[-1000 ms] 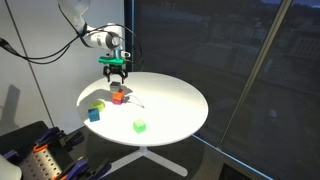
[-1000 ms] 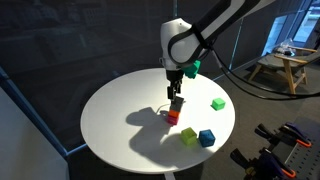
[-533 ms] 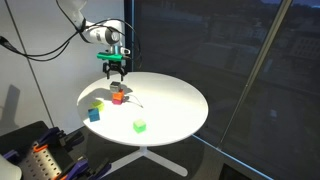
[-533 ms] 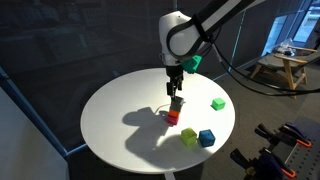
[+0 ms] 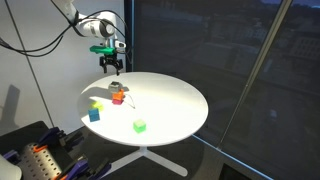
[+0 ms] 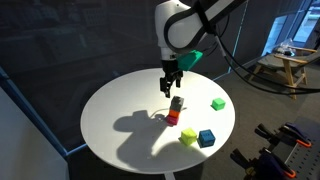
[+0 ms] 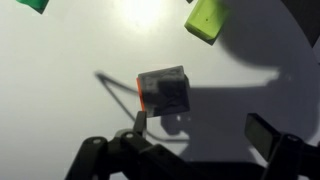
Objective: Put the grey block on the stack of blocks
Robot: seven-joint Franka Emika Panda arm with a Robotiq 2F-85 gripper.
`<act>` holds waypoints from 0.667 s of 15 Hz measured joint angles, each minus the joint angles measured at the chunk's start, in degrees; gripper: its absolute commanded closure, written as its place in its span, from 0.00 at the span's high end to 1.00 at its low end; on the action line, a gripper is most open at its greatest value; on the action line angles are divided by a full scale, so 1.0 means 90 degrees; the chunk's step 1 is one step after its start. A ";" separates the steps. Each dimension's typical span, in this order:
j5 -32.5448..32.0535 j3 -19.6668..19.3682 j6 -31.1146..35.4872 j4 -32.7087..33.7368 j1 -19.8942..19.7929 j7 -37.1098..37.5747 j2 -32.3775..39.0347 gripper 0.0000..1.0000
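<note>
The grey block (image 6: 175,102) sits on top of the stack of blocks (image 6: 173,113), over the orange and red cubes, near the middle of the round white table (image 6: 120,120). In the wrist view the grey block (image 7: 165,90) shows from above with an orange edge of the stack (image 7: 140,96) at its left. My gripper (image 6: 170,84) hangs open and empty above the stack, clear of it. It also shows over the stack (image 5: 117,95) in an exterior view (image 5: 110,68), and in the wrist view (image 7: 200,135) its fingers spread wide with nothing between them.
A yellow-green cube (image 6: 188,135) and a blue cube (image 6: 206,138) lie near the table's edge by the stack. A green cube (image 6: 217,103) lies apart. Black curtains and a glass wall surround the table (image 5: 170,110).
My gripper has risen from just over the stack to well above it. The grey block stays on top of the stack.
</note>
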 measured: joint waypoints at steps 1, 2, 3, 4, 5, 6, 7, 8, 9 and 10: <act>0.0000 -0.0002 0.0002 -0.0050 0.0064 0.0222 -0.0072 1.00; 0.0000 -0.0002 0.0005 -0.0111 0.0119 0.0417 -0.0148 1.00; 0.0000 -0.0002 0.0005 -0.0187 0.0168 0.0594 -0.0233 1.00; 0.0000 -0.0003 0.0008 -0.0273 0.0207 0.0745 -0.0324 1.00; 0.0000 -0.0003 0.0011 -0.0368 0.0234 0.0872 -0.0414 1.00; 0.0000 -0.0003 0.0015 -0.0472 0.0246 0.0981 -0.0512 1.00; 0.0000 -0.0004 0.0021 -0.0583 0.0248 0.1075 -0.0612 1.00; 0.0000 -0.0012 0.0026 -0.0704 0.0247 0.1153 -0.0721 1.00; 0.0000 -0.0024 0.0030 -0.0827 0.0242 0.1224 -0.0834 1.00; 0.0000 -0.0036 0.0033 -0.0951 0.0232 0.1279 -0.0951 1.00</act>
